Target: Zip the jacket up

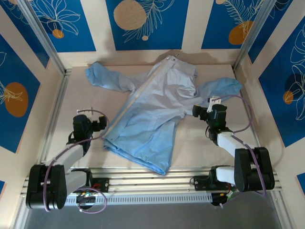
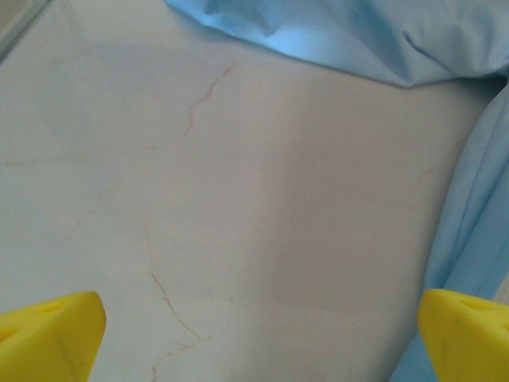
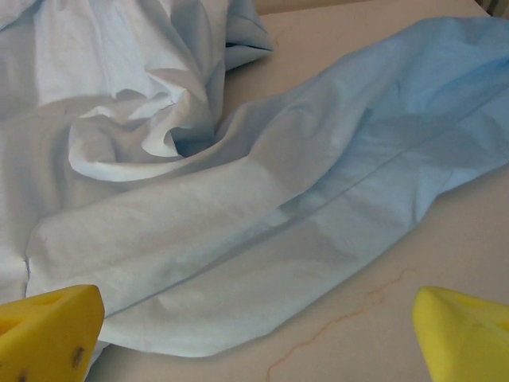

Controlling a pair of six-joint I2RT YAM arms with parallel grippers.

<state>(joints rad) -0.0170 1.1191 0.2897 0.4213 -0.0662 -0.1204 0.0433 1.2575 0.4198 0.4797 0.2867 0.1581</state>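
The jacket's (image 1: 162, 102) zipper (image 1: 139, 94) slants toward the wide-open left claw (image 1: 101, 125), the equally wide right claw (image 1: 197, 112) beside a sleeve (image 1: 223, 88).

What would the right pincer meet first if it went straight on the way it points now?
Probably the jacket sleeve, lying across ahead of the open right pincer; depth is unclear.

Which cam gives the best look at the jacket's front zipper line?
Top external: the whole jacket lies spread out and the pale zipper line runs diagonally from collar to hem. Left wrist catches blue fabric edges at top and right; right wrist sees a sleeve and rumpled pale fabric, no zipper line I can make out.
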